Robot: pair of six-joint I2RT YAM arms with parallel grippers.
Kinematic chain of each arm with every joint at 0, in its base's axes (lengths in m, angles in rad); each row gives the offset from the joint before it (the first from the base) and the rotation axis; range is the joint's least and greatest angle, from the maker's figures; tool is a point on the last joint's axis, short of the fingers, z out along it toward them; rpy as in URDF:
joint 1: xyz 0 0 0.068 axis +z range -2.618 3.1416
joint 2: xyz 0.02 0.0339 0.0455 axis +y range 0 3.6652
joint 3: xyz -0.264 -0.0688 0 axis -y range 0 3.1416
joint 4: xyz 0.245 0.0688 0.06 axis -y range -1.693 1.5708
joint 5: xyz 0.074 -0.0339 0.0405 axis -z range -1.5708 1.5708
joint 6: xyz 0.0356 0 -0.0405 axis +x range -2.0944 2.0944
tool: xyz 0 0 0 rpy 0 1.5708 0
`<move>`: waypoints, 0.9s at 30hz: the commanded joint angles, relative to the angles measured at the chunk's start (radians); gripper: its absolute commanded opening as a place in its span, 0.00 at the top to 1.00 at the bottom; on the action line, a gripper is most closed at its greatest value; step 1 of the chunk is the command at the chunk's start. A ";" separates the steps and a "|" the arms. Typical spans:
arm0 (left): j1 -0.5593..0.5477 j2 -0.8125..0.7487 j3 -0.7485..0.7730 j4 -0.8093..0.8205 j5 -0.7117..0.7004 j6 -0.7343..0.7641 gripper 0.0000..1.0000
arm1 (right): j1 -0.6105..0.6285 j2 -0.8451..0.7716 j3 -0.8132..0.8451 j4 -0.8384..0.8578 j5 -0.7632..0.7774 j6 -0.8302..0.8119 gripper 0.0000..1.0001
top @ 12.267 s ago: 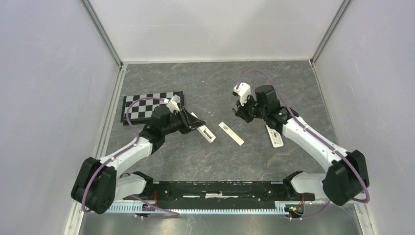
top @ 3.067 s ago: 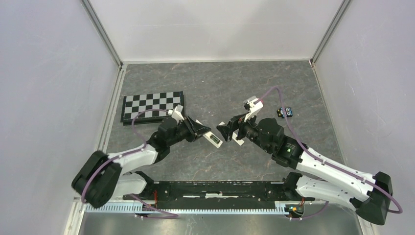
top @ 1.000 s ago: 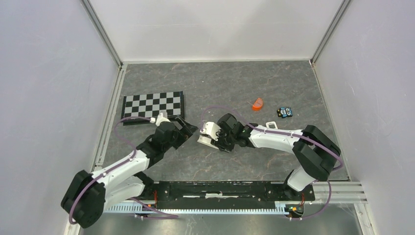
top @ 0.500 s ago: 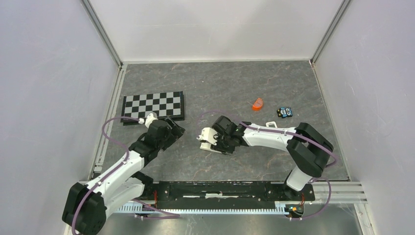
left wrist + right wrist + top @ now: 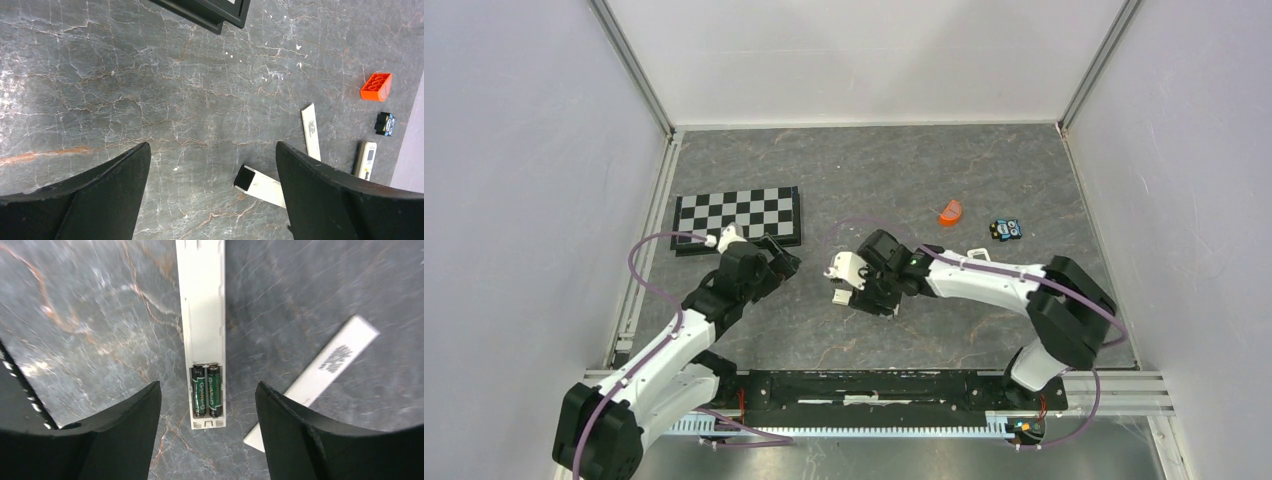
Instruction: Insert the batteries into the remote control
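The remote control [image 5: 202, 315] lies back-up on the stone table, its recess uncovered. Both batteries [image 5: 206, 390], dark with green lettering, sit side by side in that recess. My right gripper [image 5: 207, 383] hovers open just above that end, one finger on each side, touching nothing. From above, the right gripper [image 5: 874, 293] hides most of the remote. My left gripper [image 5: 212, 144] is open and empty over bare table, left of the remote's end [image 5: 260, 184]. In the top view the left gripper [image 5: 781, 262] is near the checkerboard's corner.
A white cover strip [image 5: 325, 375] lies just right of the remote. A checkerboard [image 5: 737, 215] sits back left. An orange brick [image 5: 950, 211] and a small black-blue toy [image 5: 1006, 229] lie behind the right arm. A second white handset [image 5: 366, 159] rests near them.
My right gripper has opened wider over the remote's battery end. My left arm has pulled back to the left, away from the remote.
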 commanded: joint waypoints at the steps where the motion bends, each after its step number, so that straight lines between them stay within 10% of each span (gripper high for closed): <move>1: 0.014 0.001 0.044 0.035 0.043 0.073 0.00 | -0.040 -0.144 -0.002 0.115 -0.057 0.052 0.25; 8: 0.018 -0.005 0.044 0.112 0.153 0.118 0.00 | -0.226 -0.154 0.004 0.105 -0.020 0.239 0.29; 27: 0.017 0.044 0.045 0.227 0.309 0.150 0.00 | -0.230 0.120 0.113 -0.054 0.069 0.226 0.33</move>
